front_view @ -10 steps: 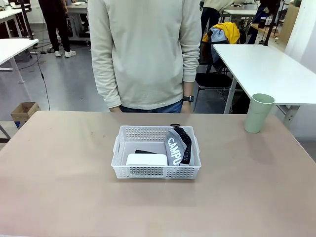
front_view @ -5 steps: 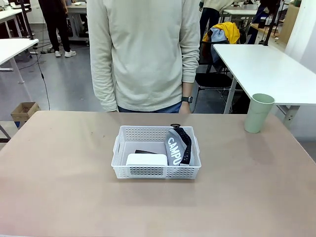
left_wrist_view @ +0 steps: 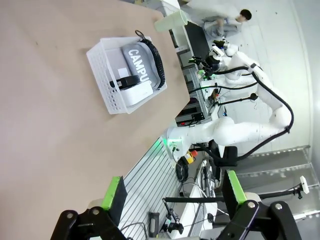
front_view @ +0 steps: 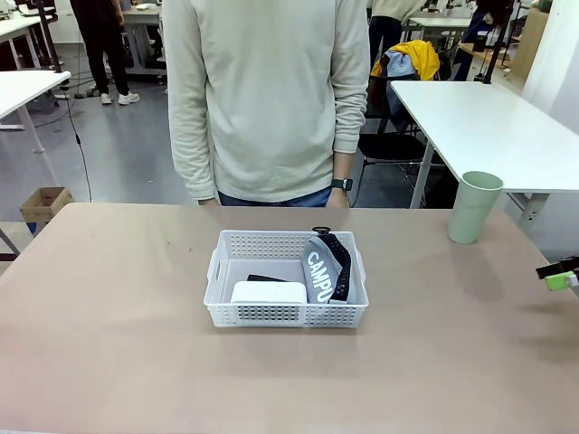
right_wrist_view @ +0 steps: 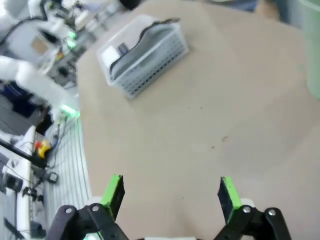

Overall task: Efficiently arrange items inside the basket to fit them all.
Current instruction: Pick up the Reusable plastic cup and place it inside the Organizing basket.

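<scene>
- My right pincer is spread wide with nothing between its green pads. It hangs over bare table at the three o'clock edge of the front view.
- My left pincer is spread just as wide and empty, held high and well away from the work.
- The shallow white lattice-sided plastic basket sits mid-table.
- Inside the basket, the grey zip pouch with black edge and white "CAMPUS" lettering leans along the three o'clock side.
- The white rectangular device lies in the seven o'clock corner. The small black stapler-like tool is just beyond it, touching or nearly so.
- The pale green cup stands upright on the table, well apart from the basket at about two o'clock. It is the one item not yet in.
- I judge the step in hand to be fetching that cup with my right pincer, which is the nearer one.
- To do it well, I would approach level and close across the cup's body below the rim, squeezing gently since the wall may flex.
- The open floor at ten to eleven o'clock looks like the best spot. I would lower the cup straight down there, clear of the leaning pouch.
- A person stands at twelve o'clock, so I would keep the carry low and on my side.
</scene>
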`<control>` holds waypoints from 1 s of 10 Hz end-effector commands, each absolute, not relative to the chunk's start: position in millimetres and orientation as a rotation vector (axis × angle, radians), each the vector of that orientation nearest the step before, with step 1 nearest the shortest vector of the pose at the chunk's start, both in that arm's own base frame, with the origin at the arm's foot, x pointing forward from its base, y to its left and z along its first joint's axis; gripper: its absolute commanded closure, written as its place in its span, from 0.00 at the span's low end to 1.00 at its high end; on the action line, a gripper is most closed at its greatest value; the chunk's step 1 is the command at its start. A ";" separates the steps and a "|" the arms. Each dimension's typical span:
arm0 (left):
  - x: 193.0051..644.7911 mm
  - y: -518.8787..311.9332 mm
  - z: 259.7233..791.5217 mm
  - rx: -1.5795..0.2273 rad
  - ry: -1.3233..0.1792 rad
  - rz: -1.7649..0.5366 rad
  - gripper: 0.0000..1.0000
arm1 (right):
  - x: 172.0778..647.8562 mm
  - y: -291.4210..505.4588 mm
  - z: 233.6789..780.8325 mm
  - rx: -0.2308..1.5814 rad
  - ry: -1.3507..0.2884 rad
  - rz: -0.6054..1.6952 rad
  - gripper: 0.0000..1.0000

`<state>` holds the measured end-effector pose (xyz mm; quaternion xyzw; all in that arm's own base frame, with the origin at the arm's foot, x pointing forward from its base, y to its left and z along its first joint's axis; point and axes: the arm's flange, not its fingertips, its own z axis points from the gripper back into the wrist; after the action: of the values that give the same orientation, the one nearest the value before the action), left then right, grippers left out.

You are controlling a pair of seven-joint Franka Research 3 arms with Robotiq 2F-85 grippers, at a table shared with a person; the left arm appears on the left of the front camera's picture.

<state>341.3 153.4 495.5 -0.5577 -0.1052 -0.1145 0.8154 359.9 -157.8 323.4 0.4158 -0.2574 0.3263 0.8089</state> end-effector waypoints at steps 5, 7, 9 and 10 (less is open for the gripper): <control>338.8 154.7 496.1 -1.195 -0.221 -0.251 0.00 | 394.8 -169.2 294.2 0.749 -0.501 0.771 0.00; 338.8 154.7 496.1 -1.195 -0.221 -0.251 0.00 | 414.7 -174.1 274.0 0.749 -0.610 0.673 0.00; 338.8 154.7 496.1 -1.195 -0.221 -0.251 0.00 | 426.3 -181.0 265.2 0.803 -0.697 0.577 0.00; 338.8 154.7 496.1 -1.195 -0.221 -0.251 0.00 | 430.7 -185.6 261.5 0.838 -0.733 0.497 0.00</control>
<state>341.2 153.4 495.6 -0.5576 -0.1053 -0.1145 0.8154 422.2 -180.3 266.7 0.3801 -0.3094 0.2532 0.8341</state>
